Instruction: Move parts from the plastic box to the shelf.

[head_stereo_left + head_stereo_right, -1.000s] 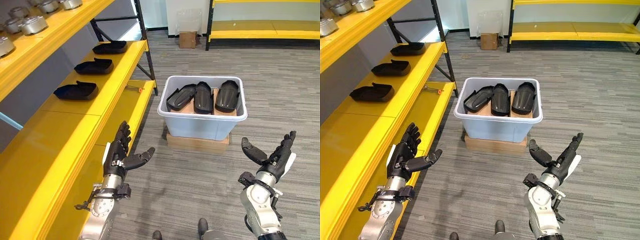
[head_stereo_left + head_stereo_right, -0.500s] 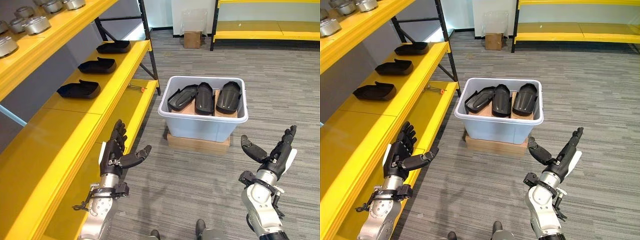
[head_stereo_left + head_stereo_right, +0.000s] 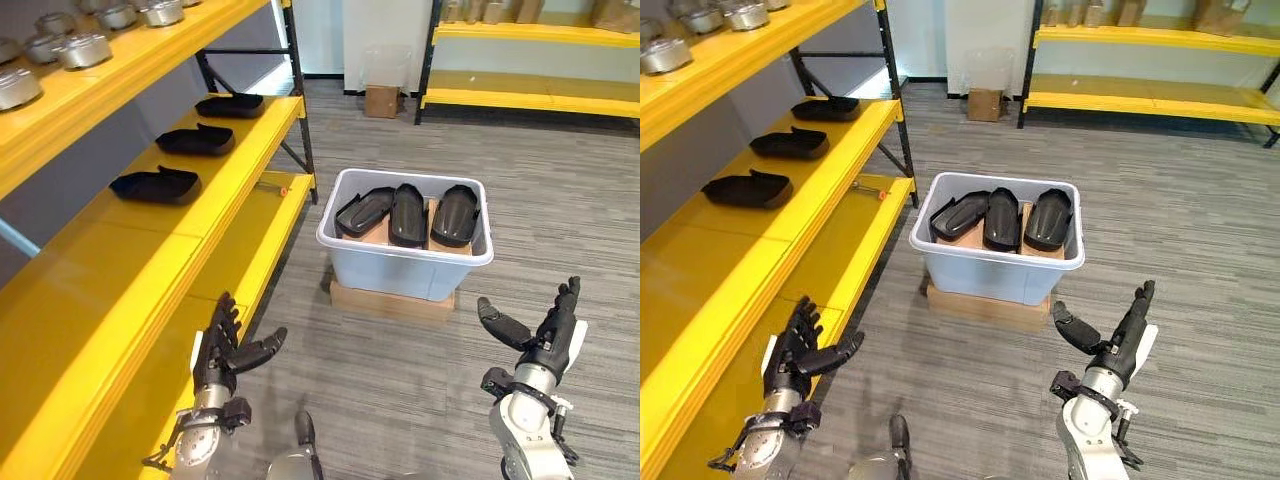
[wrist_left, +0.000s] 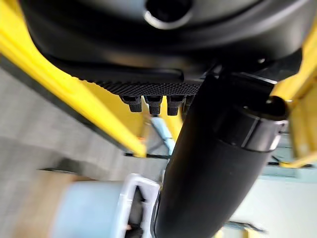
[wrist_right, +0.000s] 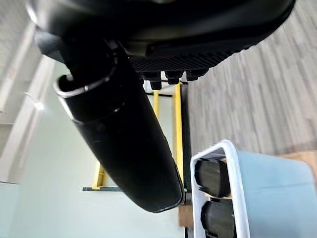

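A pale plastic box (image 3: 405, 262) stands on a flat cardboard slab on the floor ahead of me, with three black moulded parts (image 3: 407, 213) lying side by side in it. Three more black parts (image 3: 156, 184) rest in a row on the yellow shelf (image 3: 120, 270) at my left. My left hand (image 3: 222, 355) is open and empty, low beside the shelf's front edge. My right hand (image 3: 545, 335) is open and empty too, palm turned inward, short of the box on its right. The box rim and two parts (image 5: 214, 177) appear past the right thumb in the right wrist view.
Round metal parts (image 3: 82, 47) sit on the upper shelf level at the left. A lower yellow shelf board (image 3: 260, 225) carries a small red-tipped tool (image 3: 274, 186). A cardboard box (image 3: 381, 100) and another yellow rack (image 3: 530, 90) stand at the far wall. Grey carpet surrounds the box.
The camera has tilted up slightly, so the box sits a little lower in view. Both hands sit lower in view, still open and empty.
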